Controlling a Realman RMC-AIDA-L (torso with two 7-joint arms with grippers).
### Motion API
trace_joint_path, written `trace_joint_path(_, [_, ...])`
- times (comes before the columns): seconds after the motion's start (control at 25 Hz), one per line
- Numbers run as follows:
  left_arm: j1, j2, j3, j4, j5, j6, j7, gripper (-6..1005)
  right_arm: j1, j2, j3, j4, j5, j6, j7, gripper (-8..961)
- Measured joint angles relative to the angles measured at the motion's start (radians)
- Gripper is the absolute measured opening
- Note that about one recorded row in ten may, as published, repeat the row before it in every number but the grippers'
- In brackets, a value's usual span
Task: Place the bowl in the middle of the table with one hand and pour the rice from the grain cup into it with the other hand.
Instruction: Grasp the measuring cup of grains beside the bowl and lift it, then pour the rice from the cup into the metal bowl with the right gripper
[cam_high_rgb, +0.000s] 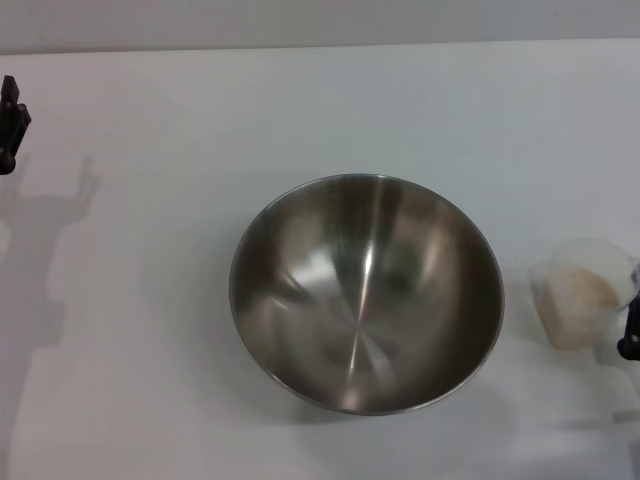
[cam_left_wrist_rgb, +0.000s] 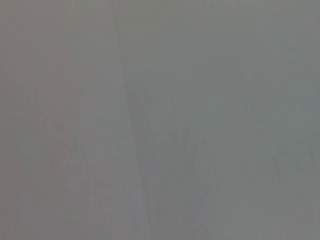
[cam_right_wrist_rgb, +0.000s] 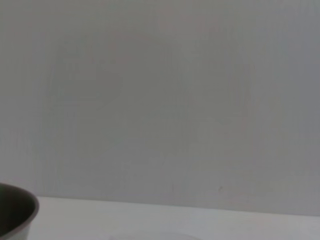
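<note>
Nearest the head camera sits the large round stainless-steel bowl (cam_high_rgb: 366, 292), deep and shiny inside, resting about the middle of the plain white table (cam_high_rgb: 150, 330) with nothing in it. Just beside the bowl on the robot's right, apart from its rim, stands the small translucent plastic grain cup (cam_high_rgb: 580, 292), upright, with a pale heap of off-white rice (cam_high_rgb: 580, 292) inside. At the right edge of this view a dark part of the right gripper (cam_high_rgb: 630, 325) shows just beside the cup; whether it touches the cup or how wide its fingers stand cannot be told. At the far left edge, well apart from the bowl, a dark piece of the left gripper (cam_high_rgb: 10, 125) hangs above the tabletop, casting a shadow on it; its opening cannot be told either, and nothing is seen in its hold.

From the left wrist, only a flat grey surface fills the picture, with no object or fingers to make out.

From the right wrist, a plain pale wall takes up most of the picture, a strip of white tabletop (cam_right_wrist_rgb: 200, 220) lies beneath it, and a dark curved bit of the steel bowl's rim (cam_right_wrist_rgb: 20, 210) shows in one corner.
</note>
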Motion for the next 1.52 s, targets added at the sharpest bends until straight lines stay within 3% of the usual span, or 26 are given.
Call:
trace_joint_path(0.32, [0.009,0.0,0.015,-0.006,0.0,0.001,0.0,827,-0.01,-0.001,0.0,-0.001,-0.006,-0.062,-0.001,15])
trace_joint_path(0.72, [0.016,0.0,0.019,-0.01,-0.006,0.005,0.0,827,-0.019,-0.003,-0.008,0.0,-0.04,-0.336,-0.098,14])
trace_joint_path(0.96, [0.016,0.0,0.032,-0.013,-0.007,0.007,0.0,827,0.077,-0.003,-0.006,0.004,-0.088,-0.417,-0.279,14])
trace_joint_path(1.2, [0.024,0.0,0.044,-0.026,-0.008,0.009,0.0,827,0.187,-0.006,-0.01,-0.007,-0.11,-0.372,-0.368,14])
trace_joint_path(1.52, [0.035,0.0,0.044,-0.037,-0.011,0.011,0.0,827,0.226,-0.002,-0.003,0.017,-0.177,-0.3,-0.7,14])
